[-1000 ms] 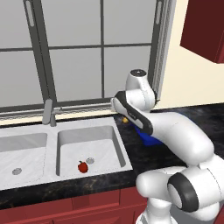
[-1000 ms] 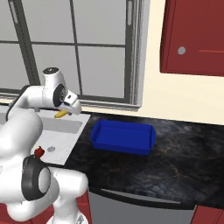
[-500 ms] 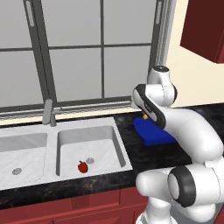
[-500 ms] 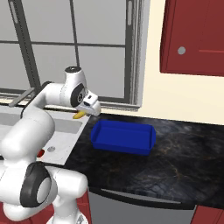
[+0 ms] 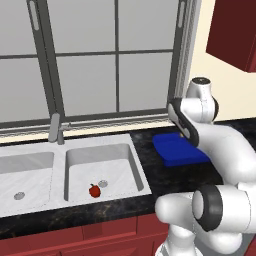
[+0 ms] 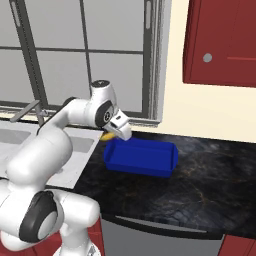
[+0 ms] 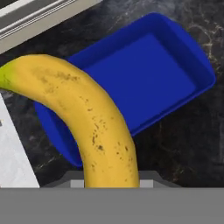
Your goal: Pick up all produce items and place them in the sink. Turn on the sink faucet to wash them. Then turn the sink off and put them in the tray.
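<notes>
My gripper (image 6: 121,131) is shut on the curved yellow banana (image 7: 87,118), which it holds in the air over the left end of the blue tray (image 7: 148,74). From the right base view the banana (image 6: 107,135) pokes out to the left of the hand, above the tray (image 6: 150,159) rim nearest the sink. A small red fruit (image 5: 94,190) with a dark stem lies in the right basin of the sink (image 5: 80,165), beside its drain. The grey faucet (image 5: 55,128) stands behind the divider between the basins.
Black marbled counter (image 6: 200,185) stretches to the right of the tray. A window sill (image 5: 100,125) runs behind the sink. A red wall cabinet (image 6: 225,40) hangs above the counter at the right.
The arm has swung right from above the sink's right basin to over the tray's left end, carrying the banana with it. The red fruit has stayed in the basin.
</notes>
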You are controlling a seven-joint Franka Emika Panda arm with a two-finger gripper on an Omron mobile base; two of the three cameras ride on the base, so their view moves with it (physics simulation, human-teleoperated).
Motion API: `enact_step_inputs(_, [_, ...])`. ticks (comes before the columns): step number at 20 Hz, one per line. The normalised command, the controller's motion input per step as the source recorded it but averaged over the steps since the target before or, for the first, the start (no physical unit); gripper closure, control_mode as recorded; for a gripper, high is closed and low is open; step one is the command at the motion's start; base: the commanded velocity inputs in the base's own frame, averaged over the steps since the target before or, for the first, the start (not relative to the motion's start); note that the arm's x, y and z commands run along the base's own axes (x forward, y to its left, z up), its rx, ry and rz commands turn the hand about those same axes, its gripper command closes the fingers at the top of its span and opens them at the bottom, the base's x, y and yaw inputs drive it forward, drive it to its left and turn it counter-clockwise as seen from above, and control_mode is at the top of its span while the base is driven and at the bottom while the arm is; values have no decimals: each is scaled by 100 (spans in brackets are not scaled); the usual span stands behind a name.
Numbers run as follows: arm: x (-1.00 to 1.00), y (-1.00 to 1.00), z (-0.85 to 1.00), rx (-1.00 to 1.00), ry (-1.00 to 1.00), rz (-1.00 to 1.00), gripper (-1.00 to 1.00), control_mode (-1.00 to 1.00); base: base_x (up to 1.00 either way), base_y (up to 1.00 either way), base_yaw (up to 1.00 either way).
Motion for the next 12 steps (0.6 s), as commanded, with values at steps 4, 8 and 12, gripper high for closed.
enact_step_inputs(4, [-13, -43, -16, 0, 3, -29, 100, -100, 0, 0, 0])
enact_step_inputs(8, [0, -31, -20, 0, 3, -35, 100, -100, 0, 0, 0])
enact_step_inputs(12, [0, -28, -18, 0, 4, -31, 100, -100, 0, 0, 0])
